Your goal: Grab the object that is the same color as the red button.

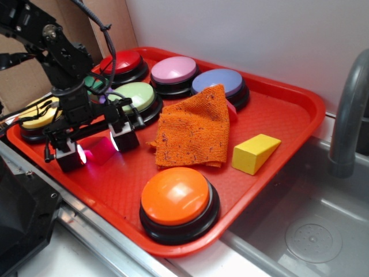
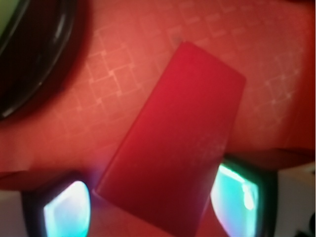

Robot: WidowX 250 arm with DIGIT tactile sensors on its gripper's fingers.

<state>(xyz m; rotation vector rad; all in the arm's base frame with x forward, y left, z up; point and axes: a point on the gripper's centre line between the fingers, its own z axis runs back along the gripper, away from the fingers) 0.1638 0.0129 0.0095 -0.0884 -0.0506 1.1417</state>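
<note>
Six dome buttons sit on the red tray [image 1: 300, 98]: the red button [image 1: 121, 62] at the tray's 11 o'clock, a pink one [image 1: 173, 70], a purple one [image 1: 218, 82], a green one [image 1: 134, 96], a yellow one [image 1: 38, 112] at 9 o'clock, and an orange one [image 1: 175, 196] at 6 o'clock. There is one orange cloth [image 1: 193, 128] at center, one yellow wedge [image 1: 254, 153] at 3 o'clock, and one red block [image 2: 175, 143]. The black arm [image 1: 55, 46] reaches down from the upper left, its tool [image 1: 98, 147] pointing at the tray near 8 o'clock. The tool stands fully open, its lit pads [image 2: 66, 210] flanking the block's near end, neither clearly pressing it. No writing is legible.
</note>
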